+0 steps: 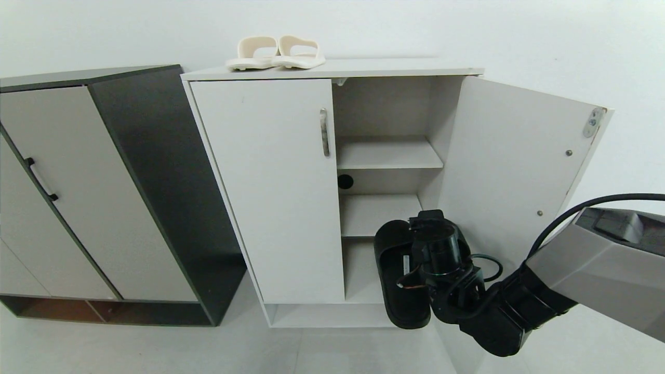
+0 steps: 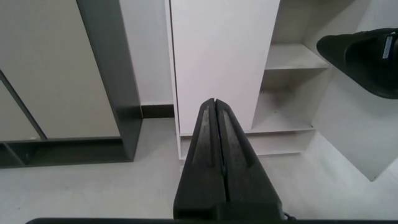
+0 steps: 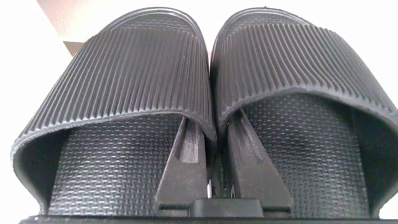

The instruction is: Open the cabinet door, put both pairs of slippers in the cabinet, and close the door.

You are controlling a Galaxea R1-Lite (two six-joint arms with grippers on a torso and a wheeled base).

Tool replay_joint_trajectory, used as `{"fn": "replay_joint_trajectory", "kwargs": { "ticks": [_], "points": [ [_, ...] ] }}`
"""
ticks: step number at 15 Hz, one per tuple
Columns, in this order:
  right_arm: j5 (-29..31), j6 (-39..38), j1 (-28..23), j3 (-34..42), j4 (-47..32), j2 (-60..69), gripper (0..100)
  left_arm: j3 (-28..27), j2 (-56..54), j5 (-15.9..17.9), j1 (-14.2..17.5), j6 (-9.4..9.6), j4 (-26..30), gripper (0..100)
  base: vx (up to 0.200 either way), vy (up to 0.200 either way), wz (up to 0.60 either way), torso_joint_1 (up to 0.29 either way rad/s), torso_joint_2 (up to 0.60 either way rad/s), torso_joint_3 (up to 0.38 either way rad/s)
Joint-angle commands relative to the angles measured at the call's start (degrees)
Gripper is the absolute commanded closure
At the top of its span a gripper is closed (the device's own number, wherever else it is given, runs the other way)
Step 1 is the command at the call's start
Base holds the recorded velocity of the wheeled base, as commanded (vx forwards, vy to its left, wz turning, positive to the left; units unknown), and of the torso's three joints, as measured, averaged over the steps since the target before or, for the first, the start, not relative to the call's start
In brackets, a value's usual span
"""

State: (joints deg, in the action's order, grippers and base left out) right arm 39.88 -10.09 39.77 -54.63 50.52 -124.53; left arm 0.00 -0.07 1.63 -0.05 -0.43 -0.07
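A Galaxea R1 Lite's right gripper (image 3: 212, 134) holds a pair of black slippers (image 1: 401, 283) in the air before the open right half of a white cabinet (image 1: 265, 182), about level with its lower shelf (image 1: 378, 214). In the right wrist view one finger reaches under each ribbed strap, and the two are closed to a narrow gap on the slippers' adjoining inner walls, pinching the pair side by side.

The cabinet's right door (image 1: 511, 161) stands swung wide. The left door (image 1: 270, 197), with its metal handle (image 1: 324, 132), is shut. An upper shelf (image 1: 387, 153) sits above a round hole (image 1: 345, 181) in the back panel.

A second pair, cream slippers (image 1: 275, 53), lies side by side on the cabinet's top, towards its left end.

The left gripper (image 2: 214, 107) hangs low in front of the closed left door, its fingers pressed together with nothing between them.

A dark grey cabinet (image 1: 156, 187) with pale doors stands just beside the white one, on its left.
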Motion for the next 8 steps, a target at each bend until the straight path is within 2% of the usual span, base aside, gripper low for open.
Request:
{"fn": "replay_joint_trajectory", "kwargs": {
  "ticks": [1,8],
  "points": [
    [-0.1,0.0,-0.4,0.0,0.0,-0.5,100,0.0,0.1,0.0,0.0,-0.01,0.0,100,0.000,0.000,0.00,0.000,0.00,0.000],
    [-1.4,-0.1,-2.0,0.1,0.1,-0.5,100,0.0,0.1,0.0,0.0,0.08,0.0,100,0.000,0.000,0.00,0.000,0.00,0.000]
  ]
}}
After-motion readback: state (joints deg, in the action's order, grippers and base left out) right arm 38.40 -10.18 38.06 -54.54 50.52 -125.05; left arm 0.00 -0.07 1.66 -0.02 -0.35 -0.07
